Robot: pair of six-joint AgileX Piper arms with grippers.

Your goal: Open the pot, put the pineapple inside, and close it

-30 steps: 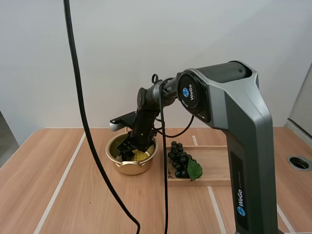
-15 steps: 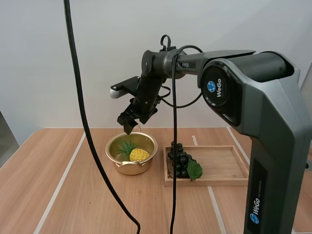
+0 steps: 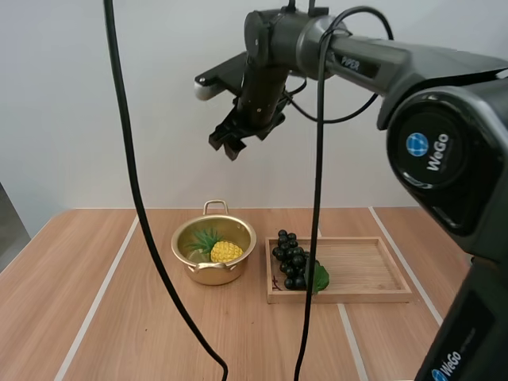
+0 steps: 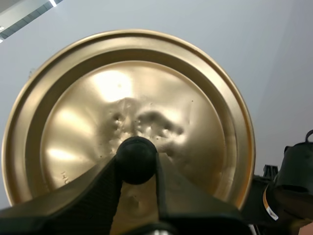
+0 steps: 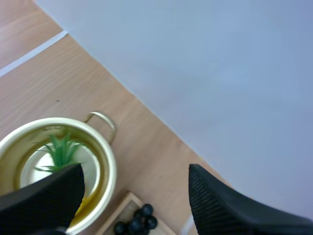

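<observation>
The gold pot (image 3: 181,238) stands uncovered on the table with the yellow pineapple (image 3: 225,251) lying inside, its green leaves toward the left. My right gripper (image 3: 230,143) hangs high above the pot, open and holding nothing. In the right wrist view its fingers (image 5: 222,208) stand wide apart over the pot's rim (image 5: 106,164), and the pineapple's leaves (image 5: 61,149) show in the pot. In the left wrist view my left gripper (image 4: 136,165) is shut on the black knob (image 4: 135,155) of the gold lid (image 4: 146,93), which is held up in the air.
A wooden tray (image 3: 365,270) lies to the right of the pot, with a bunch of dark grapes (image 3: 292,260) and a green leaf at its left end. The grapes (image 5: 137,220) sit close beside the pot.
My right gripper has come up out of the pot and risen high above it. The pineapple stays behind in the pot.
</observation>
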